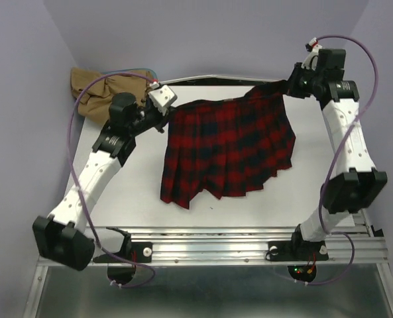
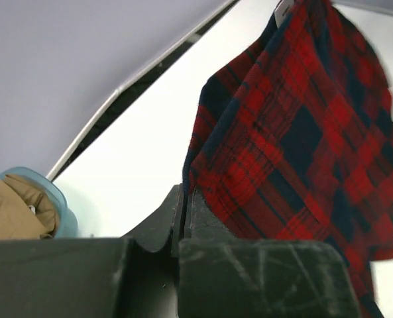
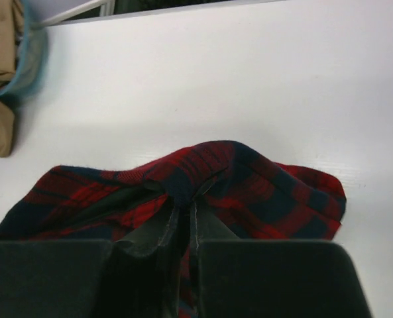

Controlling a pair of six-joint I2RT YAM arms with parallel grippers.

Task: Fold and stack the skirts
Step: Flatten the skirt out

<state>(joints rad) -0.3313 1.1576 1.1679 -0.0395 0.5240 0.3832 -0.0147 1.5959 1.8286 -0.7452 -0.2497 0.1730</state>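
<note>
Holds a red plaid skirt [image 1: 229, 149] by its waistband, stretched between both arms across the far part of the white counter [image 1: 130, 192]; leaves the pleats and hem draped toward the near edge, fanned out and a little rumpled at the lower left. Pinches the waistband's left corner in the left end effector [image 1: 168, 114]; seen from the left wrist, presses the black fingers [image 2: 199, 215] together on the very edge of the cloth, with the rest of the skirt hanging off to the right. Clamps the right corner in the right end effector [image 1: 289, 85]; from the right wrist, closes on a bunched fold of plaid that humps up over the fingertips and spreads to both sides. Keeps a tan-brown skirt [image 1: 100, 89] crumpled in a teal tub [image 3: 27, 59] at the far left corner, spilling over the rim, well apart from the plaid one.
</note>
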